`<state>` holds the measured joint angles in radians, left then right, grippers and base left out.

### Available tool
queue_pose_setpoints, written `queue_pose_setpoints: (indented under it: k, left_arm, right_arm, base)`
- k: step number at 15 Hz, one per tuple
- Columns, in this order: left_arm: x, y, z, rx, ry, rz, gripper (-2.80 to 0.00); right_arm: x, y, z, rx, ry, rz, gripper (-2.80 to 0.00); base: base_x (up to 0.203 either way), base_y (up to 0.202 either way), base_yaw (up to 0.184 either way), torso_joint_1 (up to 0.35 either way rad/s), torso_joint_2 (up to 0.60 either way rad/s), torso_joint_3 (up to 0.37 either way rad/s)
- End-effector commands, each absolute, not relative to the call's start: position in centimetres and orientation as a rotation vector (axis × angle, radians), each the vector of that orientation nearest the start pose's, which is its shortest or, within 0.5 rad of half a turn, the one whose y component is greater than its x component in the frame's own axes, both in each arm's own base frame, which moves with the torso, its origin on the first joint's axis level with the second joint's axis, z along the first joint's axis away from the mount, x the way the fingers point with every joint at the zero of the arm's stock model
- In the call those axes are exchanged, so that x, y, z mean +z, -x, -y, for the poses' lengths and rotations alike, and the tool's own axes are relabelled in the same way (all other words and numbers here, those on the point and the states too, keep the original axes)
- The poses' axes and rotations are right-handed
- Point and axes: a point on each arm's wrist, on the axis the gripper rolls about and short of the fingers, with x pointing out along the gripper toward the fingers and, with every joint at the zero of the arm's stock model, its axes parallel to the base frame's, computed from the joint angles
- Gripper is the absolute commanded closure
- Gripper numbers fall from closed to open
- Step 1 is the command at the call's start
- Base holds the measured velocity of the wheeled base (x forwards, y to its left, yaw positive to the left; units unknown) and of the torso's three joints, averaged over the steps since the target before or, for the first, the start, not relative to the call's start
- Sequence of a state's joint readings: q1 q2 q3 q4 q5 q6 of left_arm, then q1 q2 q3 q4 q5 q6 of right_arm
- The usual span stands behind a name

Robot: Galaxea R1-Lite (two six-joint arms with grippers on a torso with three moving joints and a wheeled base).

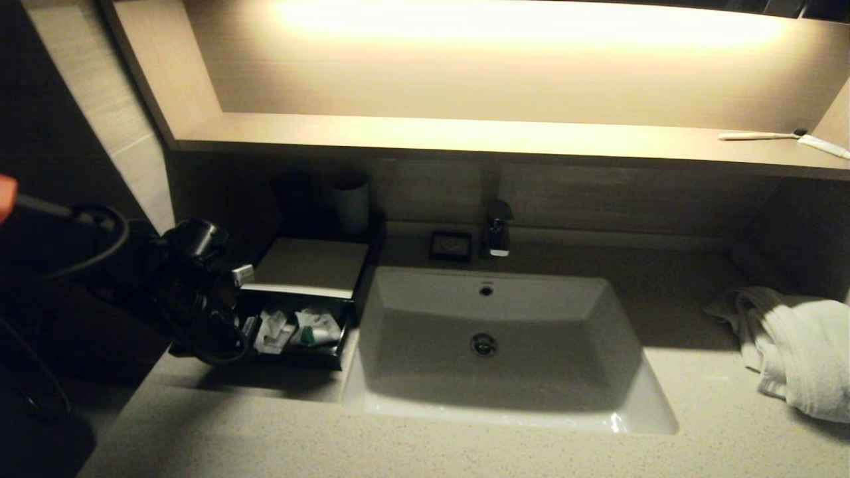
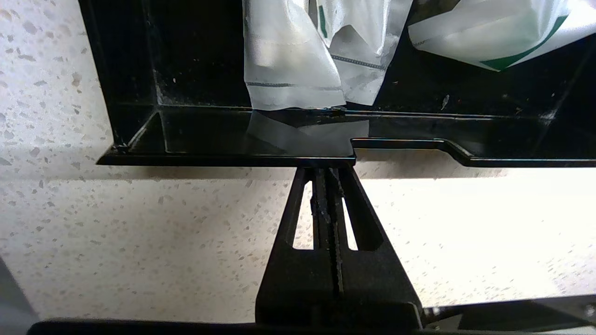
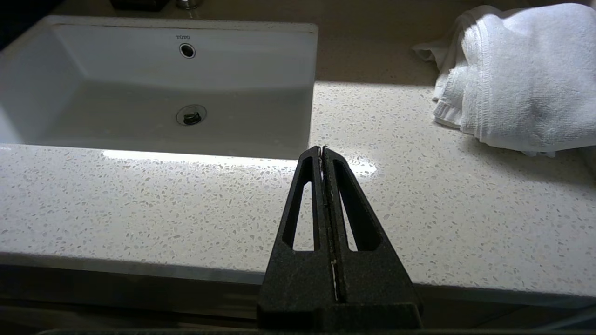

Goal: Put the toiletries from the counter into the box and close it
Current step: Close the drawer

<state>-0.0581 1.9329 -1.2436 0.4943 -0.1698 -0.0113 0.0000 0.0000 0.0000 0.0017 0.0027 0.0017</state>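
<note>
Counter (image 3: pixel 419 209) fills the near ground, speckled and bare of sachets as far as I can see, with my right gripper (image 3: pixel 322 149) held up above its front edge, fingers pressed together on nothing. Further in, my left gripper (image 2: pixel 326 170) is pinched fully closed and empty, its tips set against the front lip of the drawer (image 2: pixel 279 160). I judge it is closed like that so it can work as a blunt pusher, not a clamp. In the head view the left arm comes in from the left at the drawer's front. Beyond the lip, the toiletries (image 1: pixel 292 330) lie loose inside the pulled-out drawer, white wrappers with green marks, so the loading looks finished. The box (image 1: pixel 309 265) sits just left of the basin (image 1: pixel 495 345), cream top above, drawer still out; sliding it home remains. Farther back, a folded towel (image 1: pixel 800 348) lies at the right.
</note>
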Motion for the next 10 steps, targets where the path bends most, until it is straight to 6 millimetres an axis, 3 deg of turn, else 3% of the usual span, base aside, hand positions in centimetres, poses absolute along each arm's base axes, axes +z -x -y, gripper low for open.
queue_pose_setpoints:
  k: [1,10]
  left_arm:
    - [13.4,-33.2,2.7,-0.192,0.091,-1.180,0.00]
    - [13.7,-34.6,3.0,-0.181,0.117,-1.150,0.00]
  right_arm:
    - [7.5,2.3,0.0,0.003,-0.002,-0.002,0.00]
    - [7.5,2.3,0.0,0.002,-0.002,-0.002,0.00]
  base:
    - [0.000,0.000,0.000,0.000,0.00,0.000]
    - [0.000,0.000,0.000,0.000,0.00,0.000]
